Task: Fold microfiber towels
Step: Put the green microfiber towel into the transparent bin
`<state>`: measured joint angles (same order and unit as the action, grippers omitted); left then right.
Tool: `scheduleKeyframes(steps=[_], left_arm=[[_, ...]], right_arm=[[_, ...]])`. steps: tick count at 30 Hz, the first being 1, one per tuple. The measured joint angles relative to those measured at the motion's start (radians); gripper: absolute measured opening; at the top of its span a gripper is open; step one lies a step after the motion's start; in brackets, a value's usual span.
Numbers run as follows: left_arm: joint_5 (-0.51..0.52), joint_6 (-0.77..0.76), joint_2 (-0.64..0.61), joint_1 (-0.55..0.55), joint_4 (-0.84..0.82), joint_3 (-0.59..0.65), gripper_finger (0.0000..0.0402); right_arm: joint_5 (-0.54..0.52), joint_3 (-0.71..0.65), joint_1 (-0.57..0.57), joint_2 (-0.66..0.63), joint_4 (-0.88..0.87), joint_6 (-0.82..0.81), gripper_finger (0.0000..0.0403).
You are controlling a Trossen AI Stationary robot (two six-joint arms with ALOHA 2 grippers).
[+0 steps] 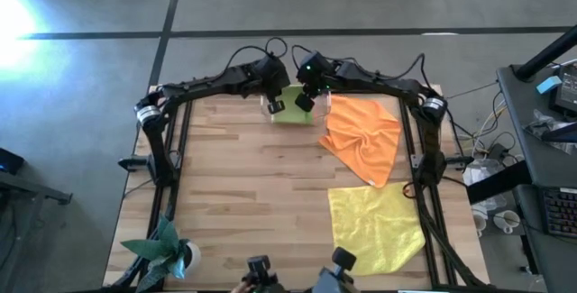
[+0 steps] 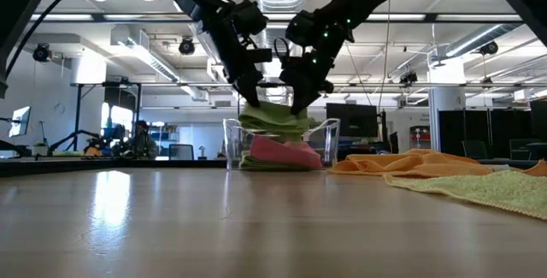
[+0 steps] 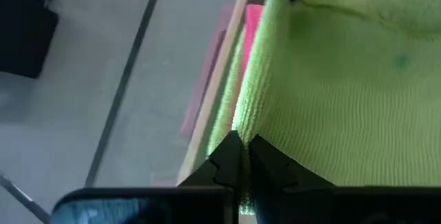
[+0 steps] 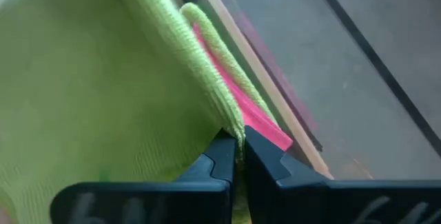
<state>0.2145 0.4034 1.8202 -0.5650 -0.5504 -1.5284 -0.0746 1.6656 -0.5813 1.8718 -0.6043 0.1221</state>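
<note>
A folded lime green towel [image 1: 290, 113] hangs between my two grippers over a clear plastic tray [image 2: 231, 145] at the table's far edge. The tray holds a folded hot pink towel [image 2: 278, 150] on top of another lime green one [image 2: 256, 165]. My left gripper [image 1: 274, 106] is shut on the held towel's left end and my right gripper [image 1: 305, 103] on its right end. An orange towel [image 1: 362, 135] lies crumpled to the right of the tray. A yellow towel [image 1: 374, 225] lies spread out at the near right. My left gripper pinches the folded green towel's left edge [image 3: 242, 131] between its two fingers, several layers together, coming from above and pointing down. The towel's middle [image 2: 273, 122] sags onto or just above the pink towel; I cannot tell which. My right gripper pinches the folded green towel's right edge [image 4: 233, 126] between its two fingers, at a thick fold, coming from above and slanting down. The pink towel [image 4: 258, 120] shows right below this edge.
A small artificial plant [image 1: 167, 250] stands at the near left corner. Dark camera mounts [image 1: 261, 273] sit at the near edge. The black frame rails [image 1: 171, 149] run along both sides. Bare wood lies across the table's middle and left.
</note>
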Motion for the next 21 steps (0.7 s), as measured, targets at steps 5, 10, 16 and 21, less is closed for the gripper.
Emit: scheduleKeyframes(steps=[5,10,16,21], left_arm=[[-0.030,0.052,0.003,-0.038,0.032,0.000,0.0001],[-0.078,0.054,0.037,-0.050,0.036,0.000,0.0001],[-0.074,0.058,0.089,-0.051,0.061,0.001,0.0001],[-0.074,0.059,0.098,-0.055,0.068,0.001,0.0001]], right_arm=[[0.001,0.052,-0.010,0.068,-0.030,0.016,0.0008],[-0.030,0.105,-0.014,0.109,-0.084,0.044,0.0008],[-0.059,0.161,-0.032,0.127,-0.127,0.082,0.0008],[-0.051,0.165,-0.041,0.139,-0.138,0.103,0.0008]])
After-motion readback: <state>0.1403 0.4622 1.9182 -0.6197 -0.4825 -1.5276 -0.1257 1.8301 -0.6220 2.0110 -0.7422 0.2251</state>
